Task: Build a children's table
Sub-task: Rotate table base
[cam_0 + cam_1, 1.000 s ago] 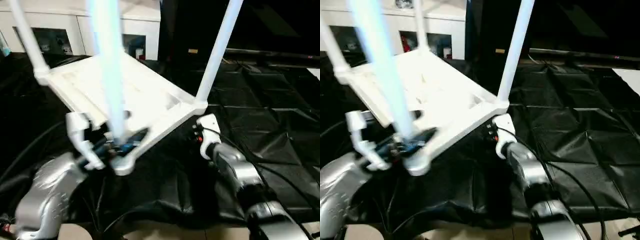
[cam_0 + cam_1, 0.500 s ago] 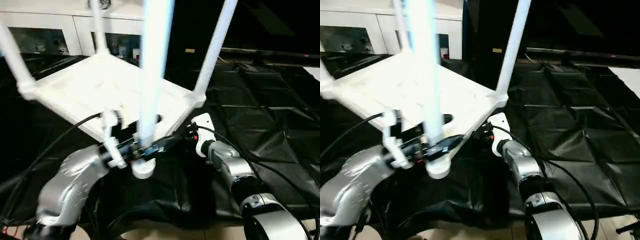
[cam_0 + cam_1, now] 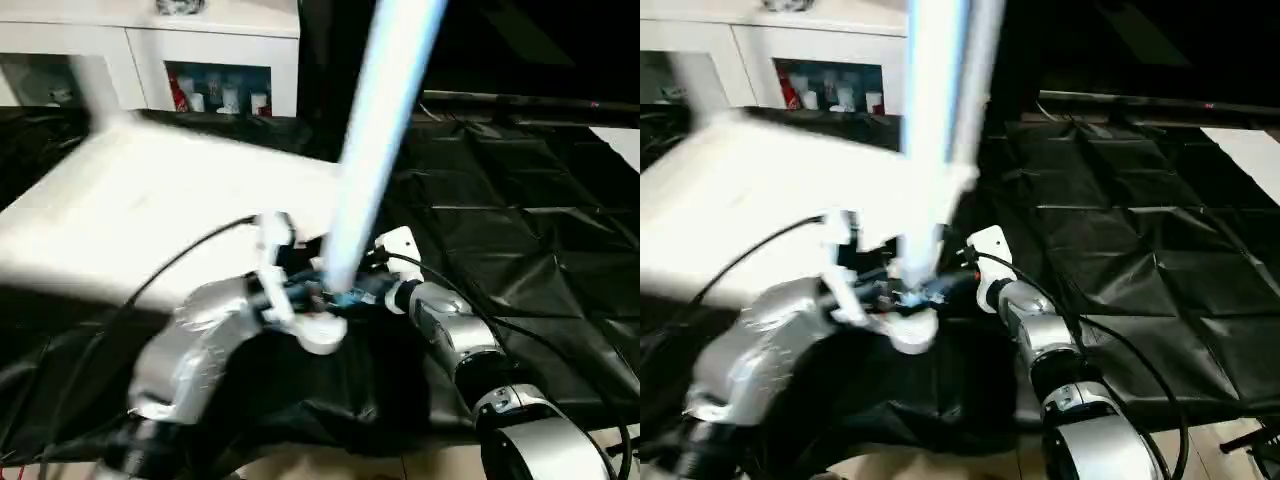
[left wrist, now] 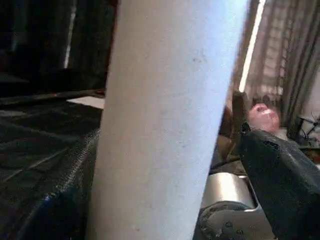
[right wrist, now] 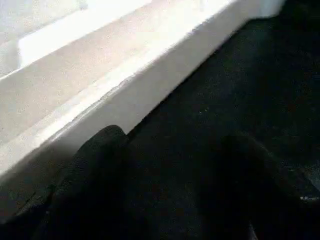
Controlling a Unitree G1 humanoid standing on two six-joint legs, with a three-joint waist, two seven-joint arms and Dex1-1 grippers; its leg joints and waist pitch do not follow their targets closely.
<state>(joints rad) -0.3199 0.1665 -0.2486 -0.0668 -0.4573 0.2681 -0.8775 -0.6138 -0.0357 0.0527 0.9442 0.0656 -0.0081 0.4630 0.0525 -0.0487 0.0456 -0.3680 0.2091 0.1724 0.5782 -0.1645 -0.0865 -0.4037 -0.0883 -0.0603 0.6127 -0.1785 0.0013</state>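
Black quilted sheeting (image 3: 520, 230) covers the work surface, with a white glass-door cabinet (image 3: 215, 85) along its far edge, and you have the children's table (image 3: 130, 215) upside down over the left half of that sheet, its white top blurred and tilted. At least two legs stand in their corner sockets: the near leg (image 3: 380, 120) rises steeply from the corner socket (image 3: 318, 335) closest to you, and another leg (image 3: 95, 85) shows at the far left corner; the other two corners you cannot make out here, so judge the build as near its end, with seating and turning the table upright likely what remains. Your left gripper (image 3: 312, 295) stands wide and brackets the near leg just above its socket, one black finger (image 4: 280, 175) beside the tube in the left wrist view, though contact is unclear. Your right gripper (image 5: 165, 175) is spread too, empty, just under the top's rim (image 5: 125, 100) near that same corner
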